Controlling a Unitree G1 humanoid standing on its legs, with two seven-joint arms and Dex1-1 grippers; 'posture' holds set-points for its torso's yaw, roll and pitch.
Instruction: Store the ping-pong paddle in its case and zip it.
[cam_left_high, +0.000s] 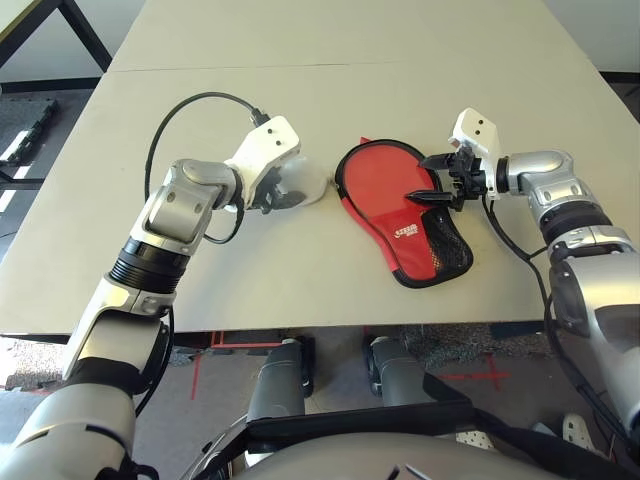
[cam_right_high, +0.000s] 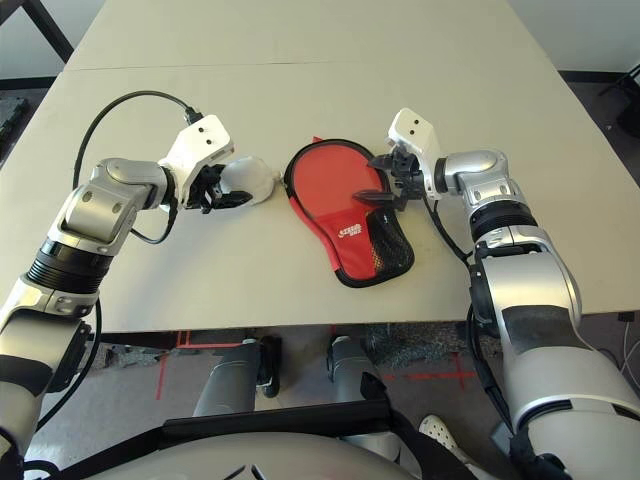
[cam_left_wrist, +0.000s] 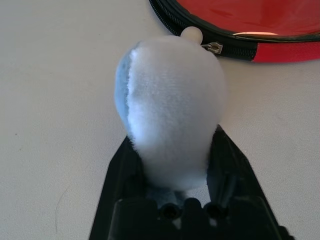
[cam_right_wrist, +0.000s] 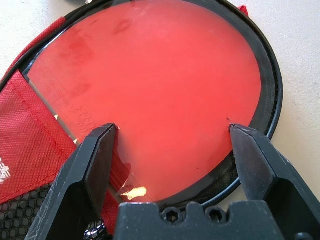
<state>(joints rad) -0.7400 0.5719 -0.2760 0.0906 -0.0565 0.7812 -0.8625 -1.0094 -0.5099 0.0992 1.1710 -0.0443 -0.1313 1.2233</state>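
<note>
Currently the case (cam_left_high: 405, 218) lies flat on the tabletop (cam_left_high: 330, 100), roughly midway between its left and right edges and nearer the front edge than the far one, with its round end toward the far edge and its narrow end, bearing the black mesh pocket (cam_left_high: 445, 250) and a small white logo (cam_left_high: 407, 233), toward the front. Its red cover lies over the narrow half, with a clear window over the round half. The ping-pong paddle (cam_right_wrist: 160, 85) sits inside, under that window, its red rubber face up and ringed by the black zip edging (cam_right_wrist: 272, 85); its handle cannot be seen. The right gripper (cam_left_high: 437, 182) hovers over the case's right rim, fingers (cam_right_wrist: 97, 165) spread wide on either side of the paddle's face, pinching nothing; whether the tips touch the case cannot be told. The left gripper (cam_left_high: 272, 197) hovers low over the tabletop just left of the case, its fingers (cam_left_wrist: 117, 180) pressed against a fluffy white ball (cam_left_wrist: 172, 110), which it holds between them. The ball lies just beside the case's left rim, close to a small metal zip pull (cam_left_wrist: 214, 48) on the edging.
</note>
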